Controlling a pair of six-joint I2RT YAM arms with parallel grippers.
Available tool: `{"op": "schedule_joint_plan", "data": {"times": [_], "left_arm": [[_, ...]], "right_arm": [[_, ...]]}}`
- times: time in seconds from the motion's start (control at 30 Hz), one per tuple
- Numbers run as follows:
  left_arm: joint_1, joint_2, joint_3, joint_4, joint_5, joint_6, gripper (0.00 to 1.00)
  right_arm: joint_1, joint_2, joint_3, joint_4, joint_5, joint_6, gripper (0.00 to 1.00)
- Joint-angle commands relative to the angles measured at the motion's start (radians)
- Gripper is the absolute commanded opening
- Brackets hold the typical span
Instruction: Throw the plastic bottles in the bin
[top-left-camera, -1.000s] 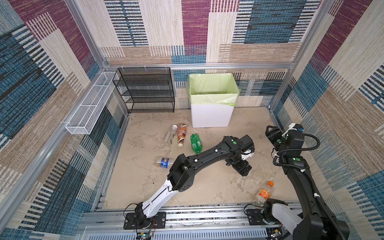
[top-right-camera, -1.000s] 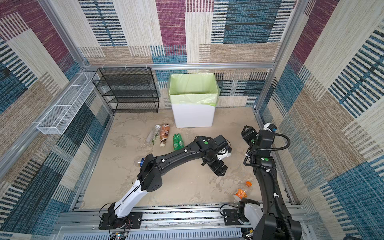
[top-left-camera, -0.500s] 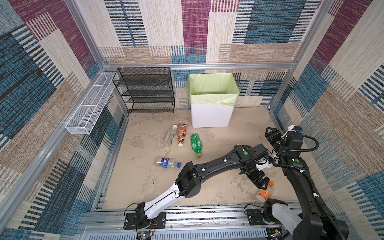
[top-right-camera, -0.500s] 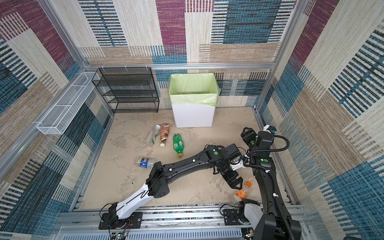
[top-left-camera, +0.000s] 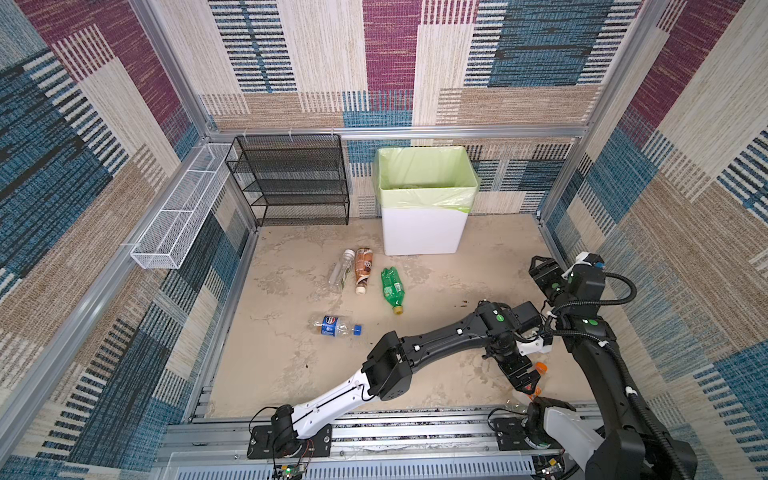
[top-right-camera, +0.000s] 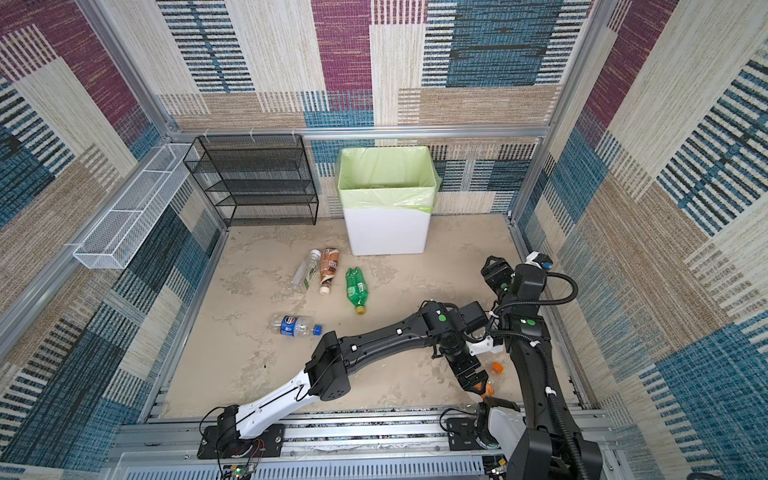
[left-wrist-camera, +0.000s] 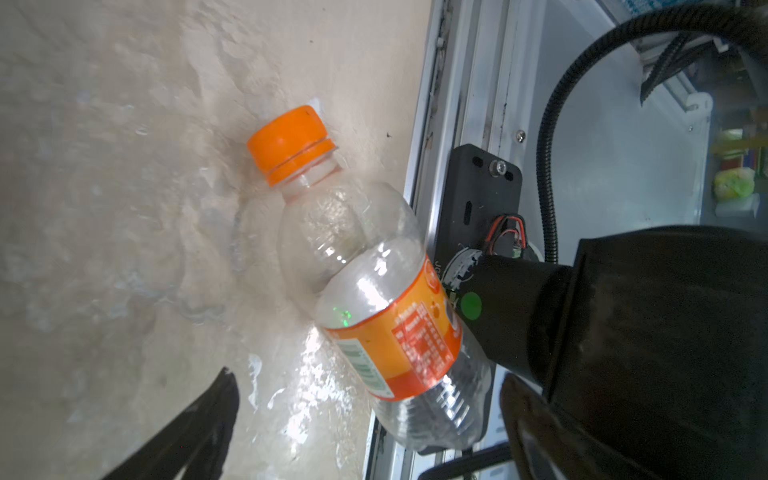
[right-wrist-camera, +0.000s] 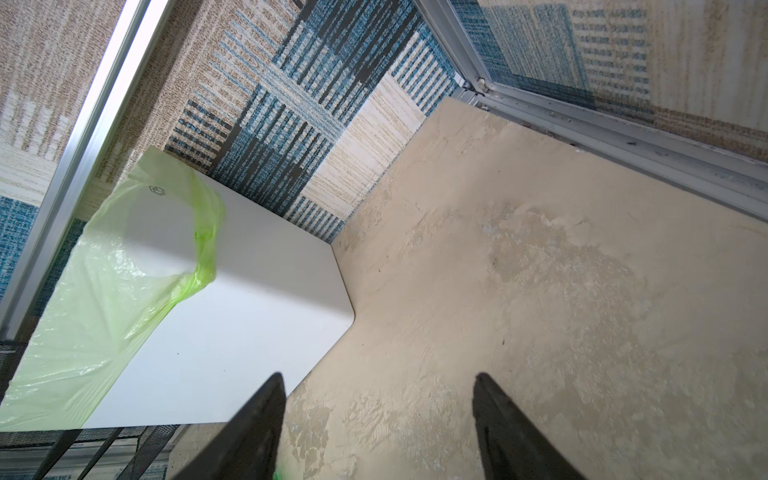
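An orange-capped, orange-labelled clear bottle (left-wrist-camera: 374, 299) lies at the floor's front right edge, against the right arm's base. My left gripper (left-wrist-camera: 368, 378) reaches across and hovers over it, jaws open on either side of its body, visible in both top views (top-left-camera: 524, 376) (top-right-camera: 473, 376). On the floor's left half lie a clear bottle (top-left-camera: 341, 268), a brown bottle (top-left-camera: 362, 269), a green bottle (top-left-camera: 392, 288) and a blue-labelled bottle (top-left-camera: 334, 326). The white bin (top-left-camera: 424, 232) with its green bag stands at the back. My right gripper (right-wrist-camera: 378, 376) hangs open and empty at the right wall (top-left-camera: 540, 266), facing the bin (right-wrist-camera: 232, 324).
A black mesh rack (top-left-camera: 291, 178) stands at the back left beside the bin. A white wire basket (top-left-camera: 178, 220) hangs on the left wall. The front aluminium rail (top-left-camera: 415, 428) and the right arm's base (top-left-camera: 548, 424) crowd the orange bottle.
The left arm swung from the middle of the floor to the front right corner, over the orange bottle, and its jaws widened. The right arm barely moved.
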Motion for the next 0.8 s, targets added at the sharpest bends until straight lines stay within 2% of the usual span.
{"op": "schedule_joint_plan", "data": {"times": [0.0,0.1,0.17,0.27,0.47,0.6,0.77], "left_arm": [[0.000,0.004,0.026,-0.030,0.058,0.092,0.99],[-0.022,-0.010,0.000,-0.039,0.011,0.173,0.99],[-0.048,-0.002,-0.011,-0.049,-0.058,0.239,0.99],[-0.068,0.040,0.027,-0.081,-0.117,0.276,0.99],[-0.055,0.051,0.020,-0.061,-0.153,0.249,0.99],[-0.007,0.052,0.003,-0.035,-0.178,0.171,0.99],[0.047,0.000,-0.112,0.053,-0.135,0.124,0.90]], "right_arm": [[0.001,0.001,0.000,0.039,0.002,0.010,0.73],[0.001,0.002,0.002,0.040,0.002,0.011,0.73],[0.000,0.002,0.004,0.041,0.002,0.013,0.73],[0.001,0.004,0.005,0.039,0.000,0.016,0.73],[0.001,-0.003,0.002,0.034,0.005,0.019,0.73],[0.001,-0.006,0.002,0.033,0.006,0.019,0.73],[0.001,0.000,0.000,0.034,0.004,0.018,0.73]]}}
